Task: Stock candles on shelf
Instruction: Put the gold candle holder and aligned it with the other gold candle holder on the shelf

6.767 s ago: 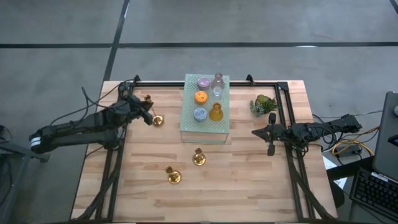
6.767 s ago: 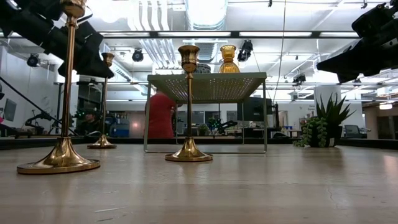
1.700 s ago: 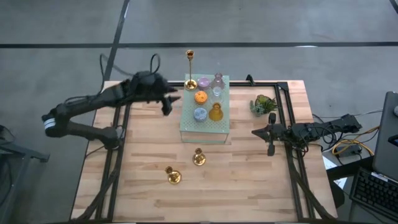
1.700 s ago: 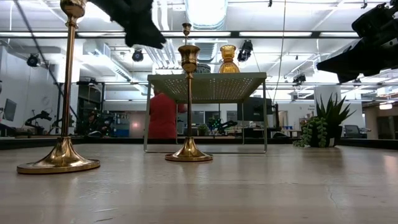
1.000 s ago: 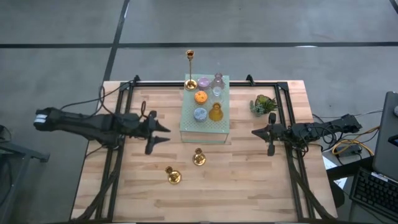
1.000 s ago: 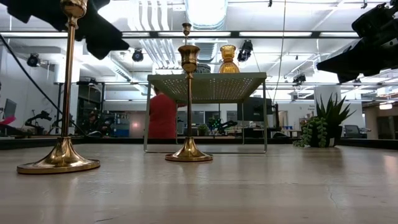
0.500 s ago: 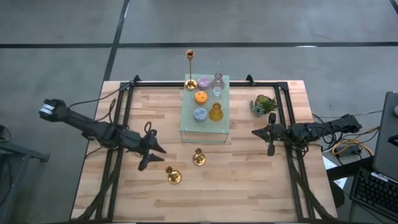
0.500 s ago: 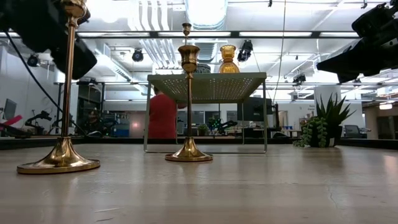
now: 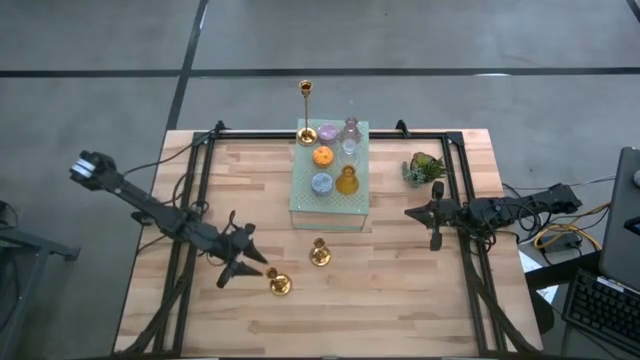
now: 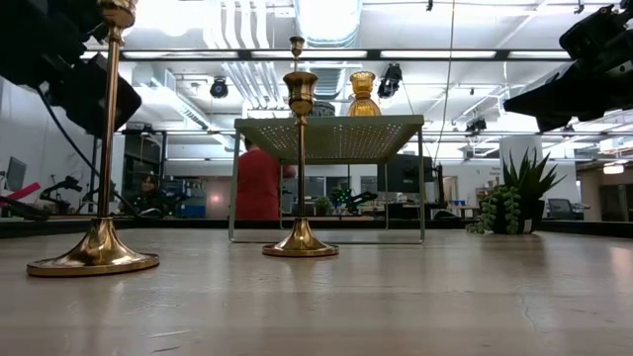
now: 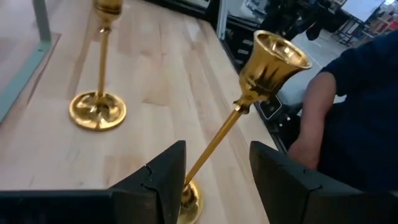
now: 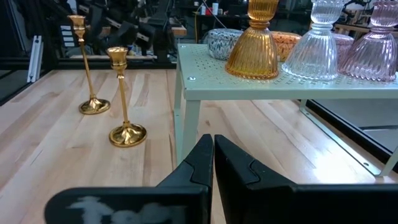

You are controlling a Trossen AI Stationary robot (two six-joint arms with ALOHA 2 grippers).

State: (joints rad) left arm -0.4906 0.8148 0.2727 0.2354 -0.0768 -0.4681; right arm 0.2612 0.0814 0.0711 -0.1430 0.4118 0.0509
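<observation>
**Closing in on a brass candlestick at the table's 7 o'clock**

Reading the table from above, with the far edge as 12 o'clock. Reaching in low with the left gripper point(image 9: 250, 262) at about 7 o'clock of the table point(image 9: 400, 300), pointing toward the near candlestick point(image 9: 279, 285). Standing with fingers point(image 11: 165, 180) spread apart on either side of that candlestick's slanting stem in the left wrist view; cannot tell whether either finger is touching it. Leaving the second candlestick point(image 9: 320, 255) upright on the wood just at 1 o'clock of the first, close to the shelf's 6 o'clock edge.

Sitting at the table's middle toward 12 o'clock: the shelf point(image 9: 305, 205), pale mint and perforated. Carrying on its mesh top the candles point(image 9: 323, 156), namely an orange, a lilac, a pale blue, an amber and clear glass ones, clustered together. Also bearing a tall third candlestick point(image 9: 306, 130) at its 11 o'clock corner.

Waiting at 3 o'clock of the shelf with the right gripper point(image 9: 410, 212), fingers pressed together and holding nothing, well apart from the shelf. Growing just at 12 o'clock of that gripper: a small green plant point(image 9: 424, 167).
</observation>
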